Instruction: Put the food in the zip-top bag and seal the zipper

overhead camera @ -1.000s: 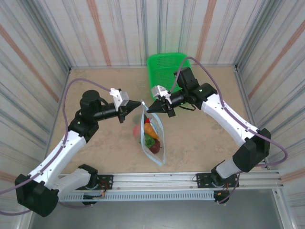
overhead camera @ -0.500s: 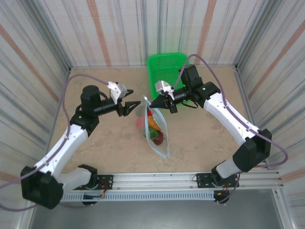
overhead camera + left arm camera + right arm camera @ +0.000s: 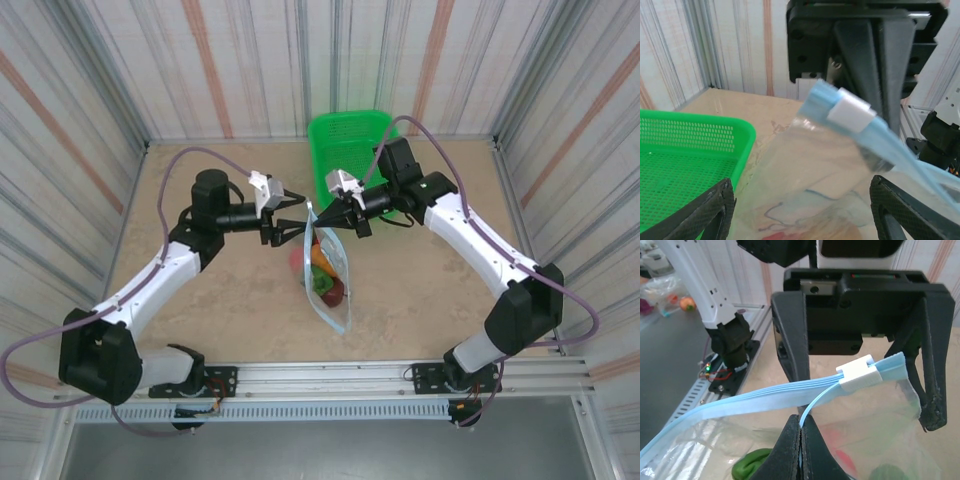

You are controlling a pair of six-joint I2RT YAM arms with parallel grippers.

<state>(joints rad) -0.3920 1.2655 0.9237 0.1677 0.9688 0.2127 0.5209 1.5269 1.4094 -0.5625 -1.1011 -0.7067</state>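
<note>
Left pincer (image 3: 292,213) gapes open just left of the mouth of the bag (image 3: 335,308); right pincer (image 3: 320,224) grips that mouth, food (image 3: 318,272) inside the bag. Left wrist: zipper (image 3: 820,97) dead ahead, basket (image 3: 685,155) left of the bag. Right wrist: fingers (image 3: 788,450) clamped on the zipper.

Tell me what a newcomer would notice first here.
A clear bag of colourful toy food is held up mid-table, its blue zipper pinched by the right end effector. The left end effector faces it, open, and a bright green basket sits at the far wall.

Green mesh basket (image 3: 346,143), pale blue zipper (image 3: 755,397)
</note>
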